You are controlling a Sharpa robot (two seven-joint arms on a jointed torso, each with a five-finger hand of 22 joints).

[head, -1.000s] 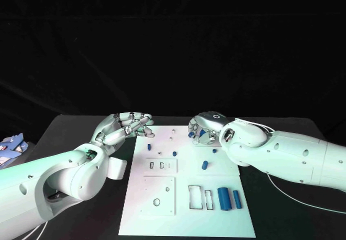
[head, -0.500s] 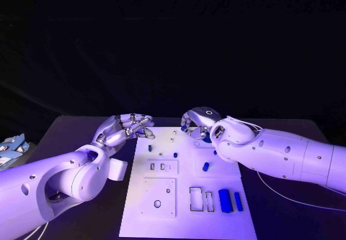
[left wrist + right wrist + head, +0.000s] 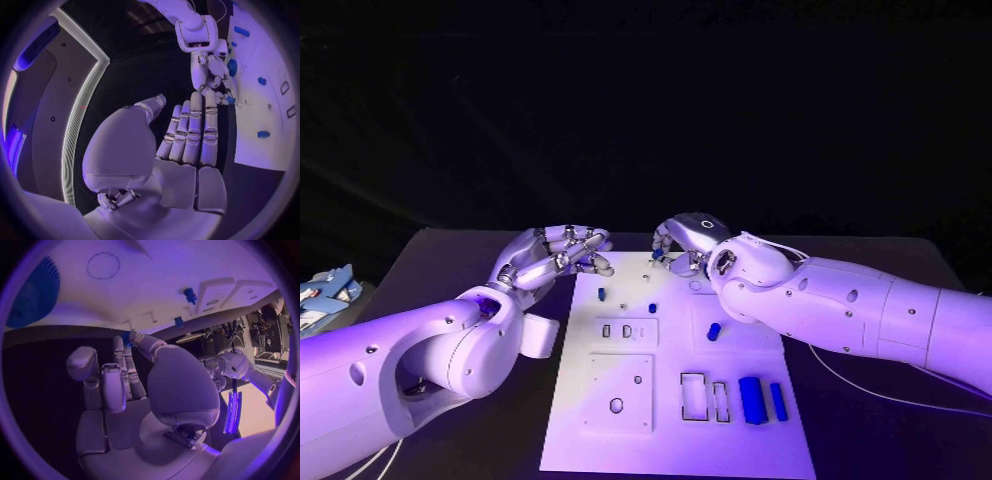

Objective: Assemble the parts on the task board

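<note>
The task board [image 3: 678, 440] is the landmark here; it lies on the black table [image 3: 877, 420]. On its nearest part, toward the right edge, two long blue parts [image 3: 751, 399] lie side by side, just beside a pair of rectangular cut-outs [image 3: 692, 395]. A little farther, near the board's middle, a short blue part [image 3: 714, 331] lies tilted. Beyond it a small blue part [image 3: 652, 308] and another thin blue part [image 3: 602, 294] stand on the left half of the board. The white block [image 3: 537, 337] seen just beside the board's left edge is part of the left arm.

At the far left corner of the board the left hand [image 3: 560, 253] hovers with its fingers [image 3: 190, 135] curled together, close to each other; nothing is seen inside it. In the left wrist view these fingers lie side by side and straight.

At the far edge of the board, near its middle, the right hand [image 3: 684, 243] is bent down with the fingertips on the board. A small blue piece [image 3: 128, 336] shows at its fingertips in the right wrist view, but I cannot tell whether the hand really holds it.
</note>
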